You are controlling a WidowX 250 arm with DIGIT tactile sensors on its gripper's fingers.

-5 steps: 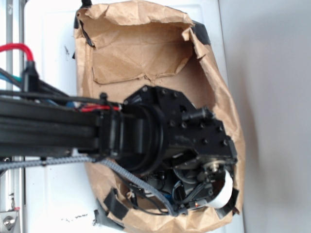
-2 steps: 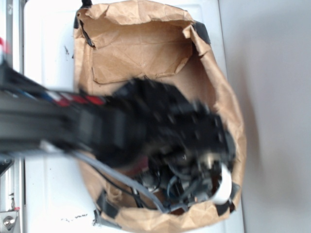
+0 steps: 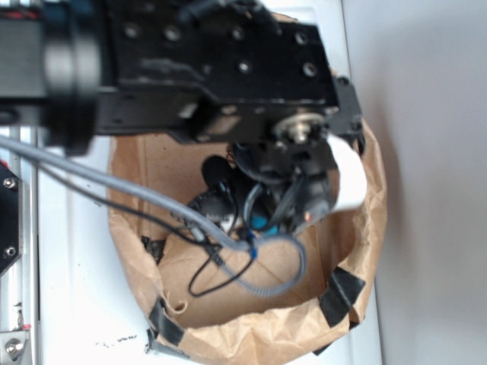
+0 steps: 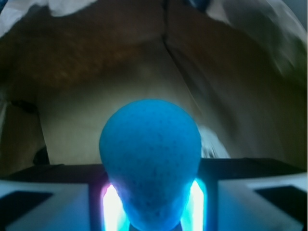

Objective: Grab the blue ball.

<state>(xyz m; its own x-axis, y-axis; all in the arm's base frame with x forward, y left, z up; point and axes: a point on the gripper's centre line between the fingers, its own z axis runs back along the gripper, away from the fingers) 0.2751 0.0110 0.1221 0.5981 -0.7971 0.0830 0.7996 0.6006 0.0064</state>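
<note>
The blue ball [image 4: 150,159] fills the middle of the wrist view, dimpled and squeezed into a pear shape between my two fingers. My gripper [image 4: 150,214] is shut on it, with lit pads [image 4: 111,207] pressing both sides. In the exterior view the black arm covers most of the gripper [image 3: 266,213], which hangs above the floor of the brown paper bag [image 3: 365,228]. Only a sliver of the blue ball [image 3: 261,223] shows under the wrist.
The bag's crumpled walls ring the gripper on all sides, with black tape patches [image 3: 342,293] on the near rim. Grey and black cables [image 3: 266,281] loop down into the bag. A pale lump [image 4: 211,142] lies on the bag floor behind the ball.
The arm has swung from low inside the bag up towards the camera and to the top of the view, carrying the gripper off the bag floor.
</note>
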